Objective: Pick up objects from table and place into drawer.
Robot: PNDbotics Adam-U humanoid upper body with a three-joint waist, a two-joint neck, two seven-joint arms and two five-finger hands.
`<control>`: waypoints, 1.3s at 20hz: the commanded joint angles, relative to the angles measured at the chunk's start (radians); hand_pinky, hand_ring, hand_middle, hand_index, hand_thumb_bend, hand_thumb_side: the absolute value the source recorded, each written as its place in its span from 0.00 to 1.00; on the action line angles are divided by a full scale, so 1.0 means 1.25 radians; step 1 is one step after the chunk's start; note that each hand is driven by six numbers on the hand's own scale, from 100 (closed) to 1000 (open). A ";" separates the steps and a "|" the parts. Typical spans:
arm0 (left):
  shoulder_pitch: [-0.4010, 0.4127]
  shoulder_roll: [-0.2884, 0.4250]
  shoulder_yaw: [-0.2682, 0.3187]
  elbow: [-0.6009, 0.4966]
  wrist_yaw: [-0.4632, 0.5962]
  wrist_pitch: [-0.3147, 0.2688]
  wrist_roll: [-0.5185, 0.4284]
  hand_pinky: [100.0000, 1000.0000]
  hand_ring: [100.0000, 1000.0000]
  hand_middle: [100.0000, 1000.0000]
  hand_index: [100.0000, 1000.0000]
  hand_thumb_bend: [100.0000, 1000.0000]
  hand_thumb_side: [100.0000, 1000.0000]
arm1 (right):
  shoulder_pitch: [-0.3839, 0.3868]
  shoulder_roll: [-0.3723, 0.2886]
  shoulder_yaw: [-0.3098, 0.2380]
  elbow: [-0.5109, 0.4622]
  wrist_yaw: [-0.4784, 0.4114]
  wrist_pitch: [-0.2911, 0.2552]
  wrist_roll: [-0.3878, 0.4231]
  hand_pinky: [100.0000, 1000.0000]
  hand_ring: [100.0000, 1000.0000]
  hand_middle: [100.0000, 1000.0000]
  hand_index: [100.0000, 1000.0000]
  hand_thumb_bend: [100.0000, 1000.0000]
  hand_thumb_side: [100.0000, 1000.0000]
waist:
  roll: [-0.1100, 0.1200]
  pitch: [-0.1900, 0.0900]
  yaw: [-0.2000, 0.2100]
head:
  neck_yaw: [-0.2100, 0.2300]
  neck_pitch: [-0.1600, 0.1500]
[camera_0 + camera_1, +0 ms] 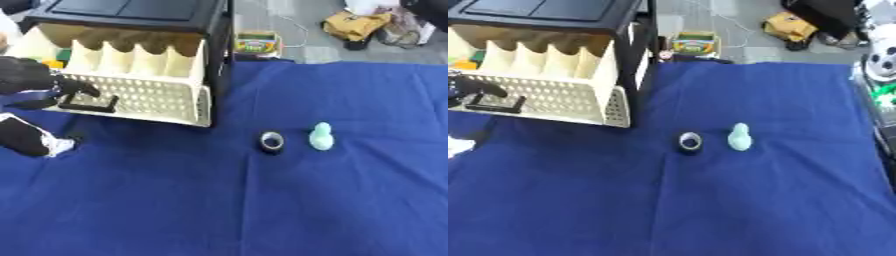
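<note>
**Left hand on the drawer handle, two objects waiting on the cloth**

The left hand point(33, 80) comes in from the left edge and sits at the front of the drawer point(140, 97), its dark fingers point(80, 88) curled round the black handle point(87, 104) on the drawer's perforated cream front. The drawer is pulled out from a black cabinet point(131, 12) that stands at the far left of the table. Inside the drawer, cream dividers rise in a row of scalloped tops, and a patch of green and yellow shows in the far left corner, too indistinct to name.

The right hand shows only at the right edge of the right eye view.

Out on the blue cloth point(262, 210), well apart from the drawer and toward the middle of the table, lie the two objects to be picked up. A small roll of dark tape point(272, 142) lies with its pale opening facing up. Just beside it, on the right, a pale mint-green bottle-shaped object point(321, 136) lies on the cloth, its narrower end pointing away. The two are close but not touching.

Beyond the cloth's far edge, next to the cabinet, a colourful box point(256, 43) rests on the grey floor.
</note>
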 commanded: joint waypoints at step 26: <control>-0.026 0.002 0.118 -0.115 0.236 0.101 0.241 0.00 0.00 0.00 0.84 0.00 0.53 | -0.104 -0.032 0.129 0.344 0.088 -0.155 0.211 0.73 0.72 0.65 0.93 0.87 0.20 | 0.004 -0.056 0.014 | -0.050 0.031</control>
